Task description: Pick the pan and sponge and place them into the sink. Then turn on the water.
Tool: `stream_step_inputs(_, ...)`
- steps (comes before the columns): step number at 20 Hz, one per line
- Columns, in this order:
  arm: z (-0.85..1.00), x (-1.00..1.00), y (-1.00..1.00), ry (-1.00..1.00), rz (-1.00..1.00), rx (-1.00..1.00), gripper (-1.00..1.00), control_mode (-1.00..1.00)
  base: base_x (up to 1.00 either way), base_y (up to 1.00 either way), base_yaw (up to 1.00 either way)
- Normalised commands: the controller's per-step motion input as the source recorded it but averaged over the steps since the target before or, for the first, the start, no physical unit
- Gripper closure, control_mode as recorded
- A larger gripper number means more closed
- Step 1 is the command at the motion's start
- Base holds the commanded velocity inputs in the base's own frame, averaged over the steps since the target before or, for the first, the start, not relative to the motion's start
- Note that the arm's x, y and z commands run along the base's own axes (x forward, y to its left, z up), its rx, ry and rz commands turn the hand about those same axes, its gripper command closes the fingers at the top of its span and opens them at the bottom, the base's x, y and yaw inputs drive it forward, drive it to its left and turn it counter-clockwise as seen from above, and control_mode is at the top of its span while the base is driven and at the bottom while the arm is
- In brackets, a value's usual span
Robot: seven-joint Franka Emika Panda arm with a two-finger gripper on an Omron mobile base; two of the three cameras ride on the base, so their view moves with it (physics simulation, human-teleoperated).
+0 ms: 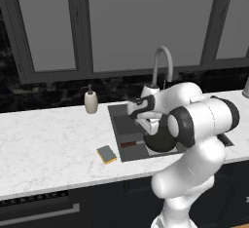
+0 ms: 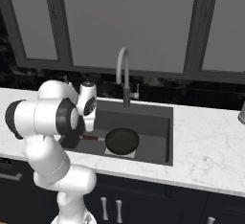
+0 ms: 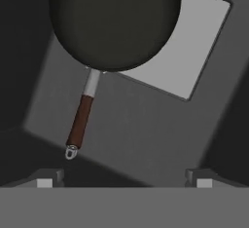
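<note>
Pan [image 2: 122, 140] lay in sink [image 2: 162, 122]; gripper [image 3: 124, 177] hovered above, jaws wide, empty. Sponge [image 1: 106, 154] sat on counter [image 1: 48, 144]: probably light, soft, compressible; grasp across short sides.

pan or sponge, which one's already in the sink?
The pan: it lies on the sink floor, handle toward the arm. The sponge sits on the counter left of the basin.
</note>
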Motion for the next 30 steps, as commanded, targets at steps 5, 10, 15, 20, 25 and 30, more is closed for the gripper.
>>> stream_step_inputs(5,0.91,-0.37,0.0,0.0,0.0,0.0,-1.0,-1.0,0.0,0.0,0.0)
stream_step_inputs(10,0.78,-0.42,0.01,0.0,0.05,-0.02,-1.0,-1.0,0.0,0.0,0.0)
stream_step_inputs(15,0.49,-0.73,0.07,0.0,0.27,-0.06,-1.0,-1.0,0.0,0.0,0.0)
stream_step_inputs(20,0.26,-0.63,0.06,0.0,0.48,-0.04,-1.0,-1.0,0.0,0.0,0.0)
stream_step_inputs(25,0.23,-0.35,0.14,0.06,0.58,0.0,-1.0,-1.0,0.0,0.0,0.0)
stream_step_inputs(30,0.18,-0.52,0.18,0.0,0.47,0.0,-1.0,-1.0,0.0,0.0,0.0)
